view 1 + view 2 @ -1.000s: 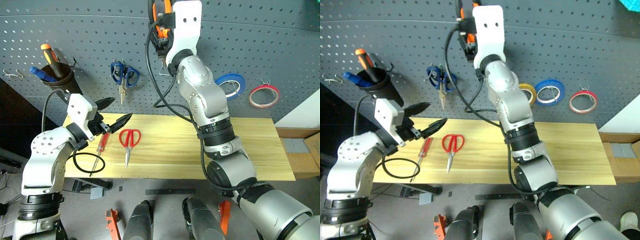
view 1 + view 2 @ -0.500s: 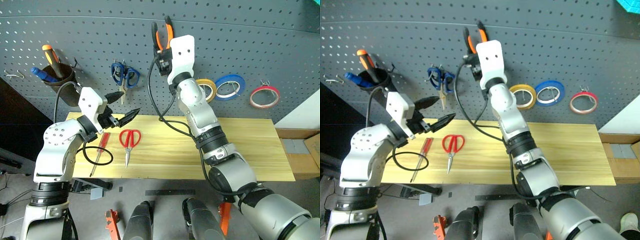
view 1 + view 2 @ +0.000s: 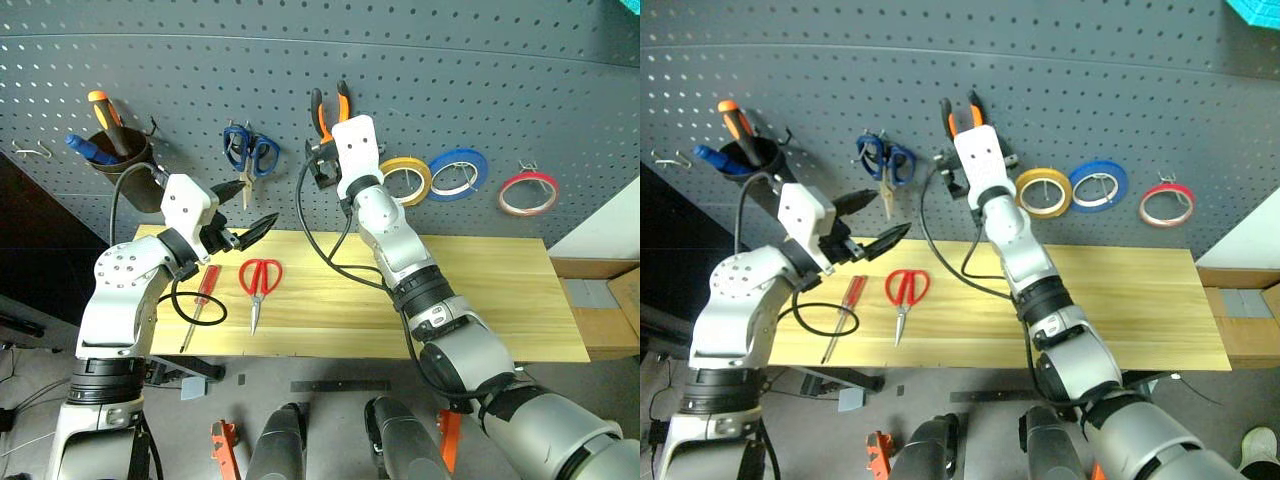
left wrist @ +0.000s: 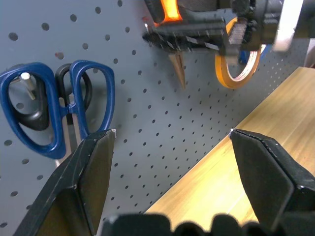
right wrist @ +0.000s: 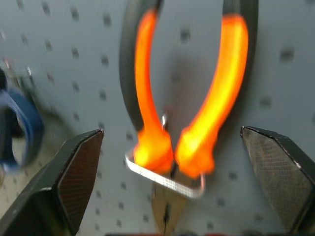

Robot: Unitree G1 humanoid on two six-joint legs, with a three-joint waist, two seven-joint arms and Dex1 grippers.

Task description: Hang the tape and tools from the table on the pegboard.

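— Right wrist view: were the right gripper's jaws spread wide?
— Yes, off the pliers, which sat in a wire hook on the pegboard.
— Risk?
— Clipping them while withdrawing could unseat them.

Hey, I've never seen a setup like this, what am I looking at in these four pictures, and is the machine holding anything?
It is a two-armed humanoid robot. Two pictures look down from its head; two look out from its wrists.

On the light wooden table lie red-handled scissors and a slim red-handled screwdriver.

On the dark grey pegboard, orange-and-black pliers hang on a metal hook, beside yellow, blue and red tape rings.

The right gripper has its jaws wide open around the pliers, not touching. The left gripper is open and empty.
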